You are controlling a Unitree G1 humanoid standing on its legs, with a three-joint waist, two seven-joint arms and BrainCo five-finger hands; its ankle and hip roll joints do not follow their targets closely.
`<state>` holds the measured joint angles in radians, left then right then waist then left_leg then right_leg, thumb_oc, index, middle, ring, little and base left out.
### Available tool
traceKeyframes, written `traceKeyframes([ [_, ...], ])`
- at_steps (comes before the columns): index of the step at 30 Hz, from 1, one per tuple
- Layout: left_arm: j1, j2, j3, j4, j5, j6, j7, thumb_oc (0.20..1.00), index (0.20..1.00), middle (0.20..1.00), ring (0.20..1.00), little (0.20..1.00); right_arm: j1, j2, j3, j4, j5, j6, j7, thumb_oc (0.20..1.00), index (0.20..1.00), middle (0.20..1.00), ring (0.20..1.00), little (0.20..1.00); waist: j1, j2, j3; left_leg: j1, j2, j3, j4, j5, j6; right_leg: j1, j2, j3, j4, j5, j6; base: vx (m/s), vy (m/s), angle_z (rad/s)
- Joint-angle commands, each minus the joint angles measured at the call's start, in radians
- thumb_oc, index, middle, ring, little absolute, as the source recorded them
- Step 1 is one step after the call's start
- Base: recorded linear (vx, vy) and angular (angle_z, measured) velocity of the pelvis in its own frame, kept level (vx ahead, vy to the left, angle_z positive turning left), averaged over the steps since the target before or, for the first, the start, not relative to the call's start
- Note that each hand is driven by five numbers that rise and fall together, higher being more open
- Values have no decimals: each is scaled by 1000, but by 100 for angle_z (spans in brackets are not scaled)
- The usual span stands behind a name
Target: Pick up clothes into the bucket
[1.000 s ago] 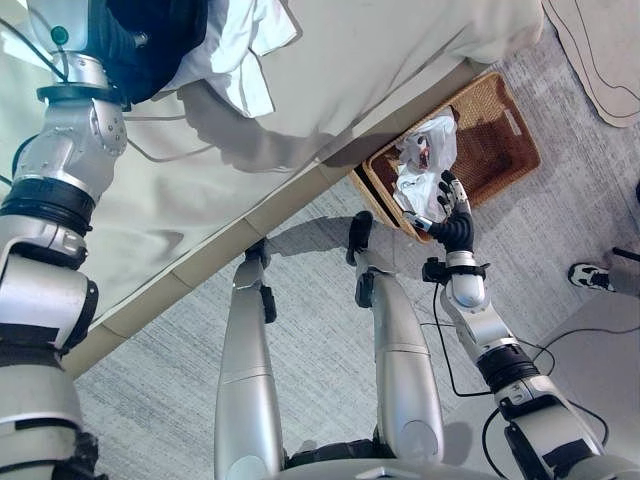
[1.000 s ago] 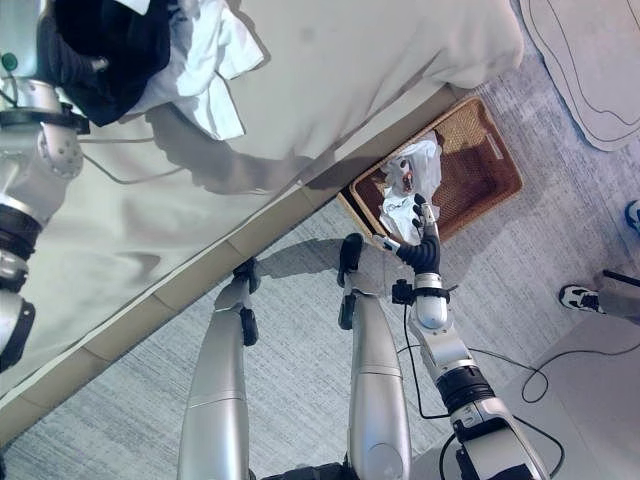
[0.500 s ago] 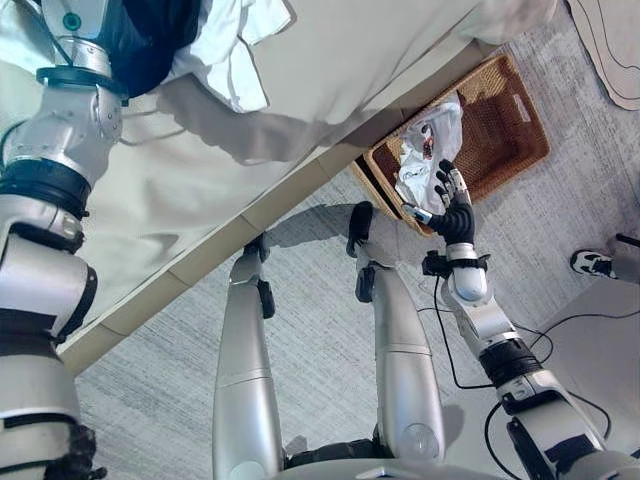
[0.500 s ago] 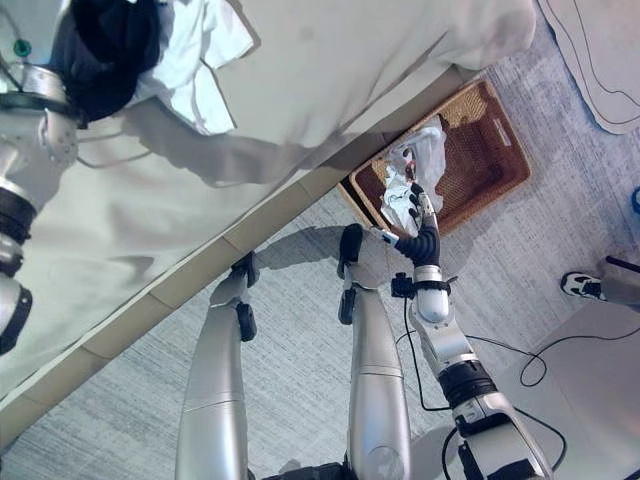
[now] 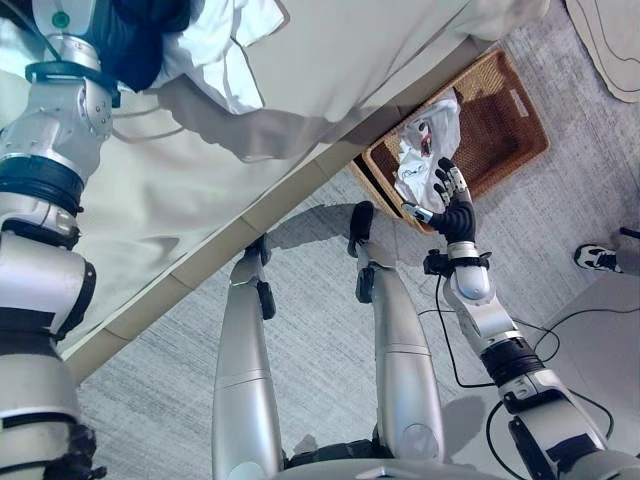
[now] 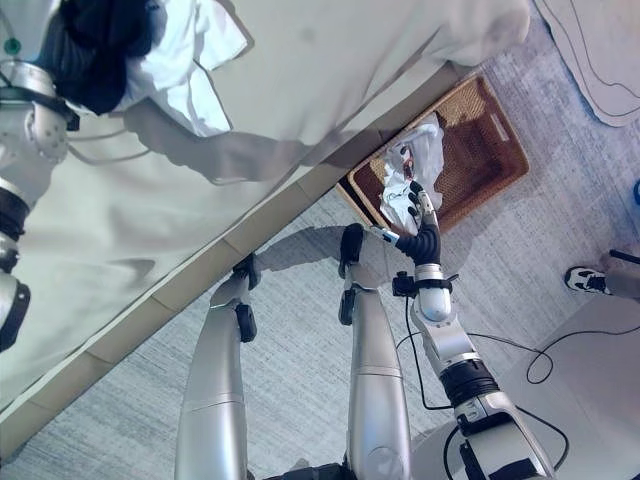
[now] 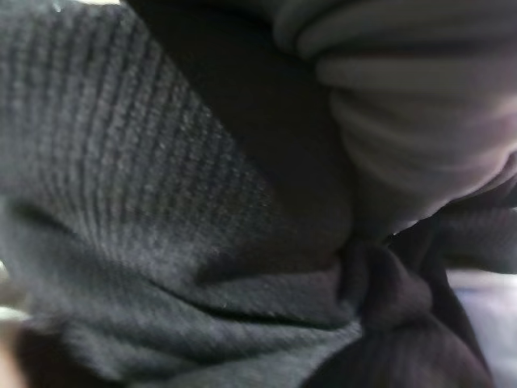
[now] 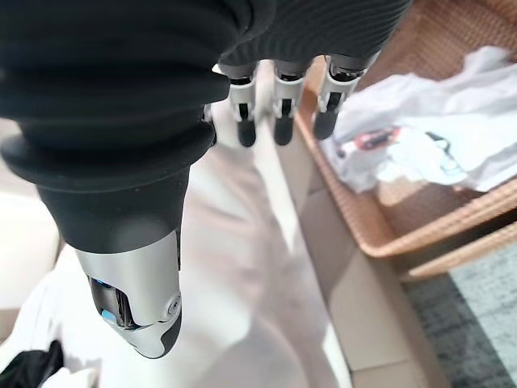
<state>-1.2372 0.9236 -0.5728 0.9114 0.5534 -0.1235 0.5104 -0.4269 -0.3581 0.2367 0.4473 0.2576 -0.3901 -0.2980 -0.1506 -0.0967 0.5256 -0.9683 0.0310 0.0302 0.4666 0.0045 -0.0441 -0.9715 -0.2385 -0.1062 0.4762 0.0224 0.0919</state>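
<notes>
- Clothes: a dark knit garment (image 5: 140, 35) and a white shirt (image 5: 225, 50) sit bunched together on the bed (image 5: 330, 60), at the upper left of my view. One white piece (image 5: 425, 150) is already in the wicker basket (image 5: 500, 110) on the floor just beside the bed.
- Left arm reaches into that pile; the left wrist view shows dark ribbed fabric pressed up close, so I can't tell what its fingers are doing.
- Right hand (image 5: 450, 205) hovers at the basket's near rim, fingers straight and relaxed, holding nothing.
- Looks like the grab step on the bed pile. Next it'd need a solid hold on the dark garment, then a swing across to the basket.
</notes>
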Motion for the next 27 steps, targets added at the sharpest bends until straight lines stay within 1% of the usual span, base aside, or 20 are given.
traceKeyframes([
  [1,131,1,61,-23,-14,-23,9,200,200,200,200,200,60,-14,-60,-37,-8,-40,-9,1000,1000,1000,1000,1000,9,25,-88,-13,14,-25,-1,-14,-18,57,-54,31,-78,61,117,32,-14,3],
  [3,210,-8,130,-117,-19,-31,6,200,200,200,200,200,66,-13,-72,-39,-14,-34,-7,1000,1000,1000,1000,1000,21,30,-98,34,9,-25,-17,-17,-17,106,-54,23,-89,56,116,26,-11,1],
  [4,286,-18,190,-186,-11,-40,12,200,200,200,200,200,68,-15,-89,-38,-30,-25,-11,1000,1000,1000,1000,1000,35,33,-105,81,6,-28,-30,-22,-16,153,-56,18,-99,53,115,41,-18,1],
  [5,293,-18,195,-190,-10,-39,11,200,200,200,200,200,69,-17,-87,-38,-30,-25,-11,1000,1000,1000,1000,1000,33,34,-103,85,6,-28,-31,-22,-16,157,-55,17,-100,54,115,62,-35,0],
  [6,360,-36,242,-250,-7,-51,8,200,200,200,200,200,71,-21,-102,-43,-40,-17,-9,1000,1000,1000,1000,1000,45,37,-113,135,3,-30,-50,-24,-17,208,-57,9,-117,51,113,32,-21,-1],
  [7,365,-36,246,-253,-7,-51,8,200,200,200,200,200,71,-23,-101,-44,-40,-17,-9,1000,1000,1000,1000,1000,44,38,-110,139,3,-30,-52,-23,-17,213,-57,8,-119,51,113,80,-47,1],
  [8,431,-61,295,-318,-16,-69,3,200,200,200,200,200,66,-24,-114,-40,-48,-11,-10,1000,1000,1000,1000,1000,59,42,-120,191,0,-35,-72,-25,-17,266,-55,3,-137,49,111,45,-27,3],
  [9,437,-61,300,-322,-15,-68,2,200,200,200,200,200,67,-25,-112,-40,-48,-11,-10,1000,1000,1000,1000,1000,57,43,-118,196,0,-35,-74,-25,-17,271,-55,2,-139,49,111,74,-43,4],
  [11,517,-90,350,-411,-21,-94,-16,200,200,200,200,200,60,-26,-125,-33,-57,-1,-2,1000,1000,1000,1000,1000,76,48,-131,272,0,-42,-108,-24,-17,354,-54,-9,-174,45,107,70,-44,4],
  [12,522,-91,354,-415,-21,-93,-18,200,200,200,200,200,61,-26,-124,-33,-57,-1,-2,1000,1000,1000,1000,1000,75,48,-129,276,0,-42,-110,-24,-17,359,-54,-10,-176,46,106,92,-55,5],
  [13,561,-115,375,-456,-43,-120,-33,200,200,200,200,200,57,-29,-130,-24,-68,9,1,1000,1000,1000,1000,1000,86,51,-141,322,1,-47,-136,-19,-20,408,-56,-20,-201,45,106,48,-30,4],
  [16,588,-134,394,-503,-51,-134,-45,200,200,200,200,200,52,-28,-129,-12,-76,15,7,1000,1000,1000,1000,1000,93,54,-149,371,1,-53,-177,-2,-24,460,-55,-32,-235,55,104,57,-54,10],
  [17,615,-146,410,-543,-68,-149,-62,200,200,200,200,200,52,-27,-128,-2,-80,22,16,1000,1000,1000,1000,1000,102,58,-158,410,3,-57,-200,-1,-29,503,-50,-40,-256,51,104,15,-21,10],
  [18,617,-146,412,-545,-68,-148,-64,200,200,200,200,200,52,-27,-127,-2,-80,22,16,1000,1000,1000,1000,1000,100,57,-158,410,2,-57,-205,7,-28,504,-51,-41,-261,58,103,66,-52,11],
  [19,629,-157,420,-569,-78,-160,-72,200,200,200,200,200,52,-26,-126,1,-83,26,21,1000,1000,1000,1000,1000,105,57,-165,430,6,-61,-216,4,-32,526,-48,-45,-272,54,103,28,-41,13],
  [20,644,-163,429,-596,-86,-167,-81,200,200,200,200,200,53,-25,-125,5,-87,30,25,1000,1000,1000,1000,1000,107,59,-170,452,5,-63,-235,15,-32,550,-48,-53,-293,64,103,101,-81,14],
  [21,669,-187,441,-639,-125,-191,-103,200,200,200,200,200,47,-23,-121,17,-87,34,32,1000,1000,1000,1000,1000,115,61,-187,493,11,-66,-258,15,-37,595,-39,-62,-322,63,103,50,-49,12],
  [23,691,-192,451,-675,-146,-206,-122,200,200,200,200,200,44,-21,-112,24,-89,38,43,1000,1000,1000,1000,1000,121,63,-205,521,12,-67,-277,26,-37,627,-36,-67,-348,73,100,63,-29,7],
  [26,718,-201,461,-709,-176,-221,-148,200,200,200,200,200,44,-23,-104,28,-107,45,51,1000,1000,1000,1000,1000,126,62,-221,554,13,-71,-292,25,-37,661,-31,-70,-367,74,99,73,-34,2],
  [27,737,-205,477,-746,-213,-237,-167,200,200,200,200,200,44,-25,-99,19,-111,49,63,1000,1000,1000,1000,1000,131,63,-233,583,16,-69,-303,25,-37,690,-28,-72,-378,72,98,65,-31,-1],
])
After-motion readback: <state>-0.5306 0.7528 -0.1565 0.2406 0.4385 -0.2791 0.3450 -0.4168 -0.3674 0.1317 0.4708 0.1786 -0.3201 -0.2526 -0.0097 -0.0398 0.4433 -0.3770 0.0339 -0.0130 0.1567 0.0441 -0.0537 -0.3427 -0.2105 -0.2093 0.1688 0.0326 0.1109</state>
